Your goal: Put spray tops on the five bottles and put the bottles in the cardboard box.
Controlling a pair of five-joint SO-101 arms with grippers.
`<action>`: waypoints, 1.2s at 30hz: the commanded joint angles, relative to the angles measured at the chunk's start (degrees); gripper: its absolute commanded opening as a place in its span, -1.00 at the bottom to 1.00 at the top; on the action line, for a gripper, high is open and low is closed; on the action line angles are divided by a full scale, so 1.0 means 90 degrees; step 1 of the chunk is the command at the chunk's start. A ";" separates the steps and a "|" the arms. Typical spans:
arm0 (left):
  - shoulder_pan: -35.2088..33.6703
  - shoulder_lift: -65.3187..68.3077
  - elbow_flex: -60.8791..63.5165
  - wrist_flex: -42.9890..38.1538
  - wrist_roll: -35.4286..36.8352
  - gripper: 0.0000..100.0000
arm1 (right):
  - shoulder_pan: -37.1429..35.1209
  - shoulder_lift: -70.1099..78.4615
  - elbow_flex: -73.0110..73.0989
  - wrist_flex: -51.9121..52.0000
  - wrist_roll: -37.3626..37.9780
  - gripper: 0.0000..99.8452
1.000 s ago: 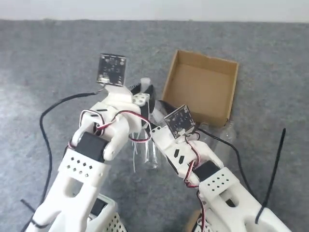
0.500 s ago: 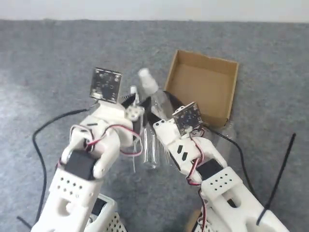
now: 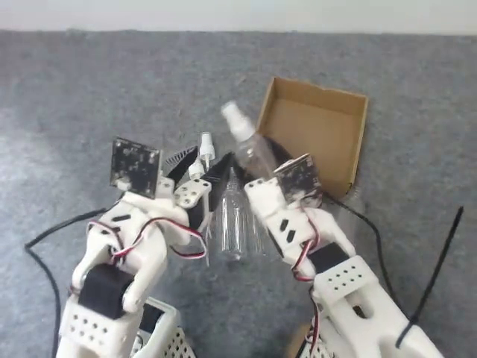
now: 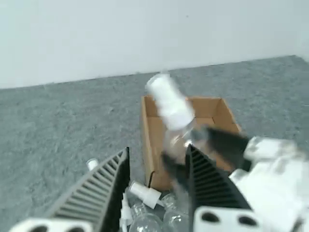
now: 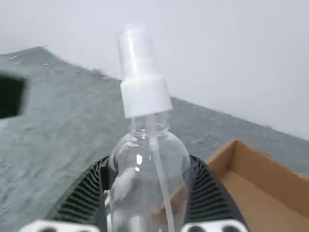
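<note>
one bottle (image 3: 252, 149) with its spray top already on is clamped by the body in the right jaws. it is raised off the bench (image 3: 89, 89) and tilted, just outside the left wall of the cardboard box (image 3: 317, 130), which sits toward the bench's far edge. we see the left jaws partly open with nothing between them, above a loose spray top (image 3: 205, 147) near the middle of the bench. at least two uncapped bottles (image 3: 232, 220) lie side by side between the arms, toward the near edge.
</note>
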 commanded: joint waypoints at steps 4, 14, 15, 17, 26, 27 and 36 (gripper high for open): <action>-0.0547 -0.0283 0.0747 -0.0694 -0.0088 -0.65 | 0.0611 -0.0132 -0.2012 0.1822 -0.0068 -0.99; -0.0137 -0.0557 0.1265 -0.0762 -0.0361 -0.59 | 0.0552 0.0112 -0.3497 0.2867 -0.0068 -0.99; -0.0020 -0.0635 0.1245 -0.0615 -0.0361 -0.54 | 0.0435 0.0308 -0.3556 0.2867 -0.0068 -0.99; 0.0176 -0.0850 0.1226 -0.0332 -0.0361 -0.44 | 0.0249 0.0806 -0.3663 0.2808 -0.0068 -0.99; 0.0205 -0.1368 0.1792 -0.0674 -0.0684 -0.44 | -0.0484 0.1705 -0.4728 0.3629 -0.0068 -0.99; 0.0147 -0.1368 0.1929 -0.0850 -0.0694 -0.45 | -0.0611 0.1636 -0.4884 0.4039 -0.0068 -0.99; -0.0078 -0.1358 0.2144 -0.1221 -0.0772 -0.45 | -0.1206 0.0679 -0.5236 0.5621 -0.0078 -0.99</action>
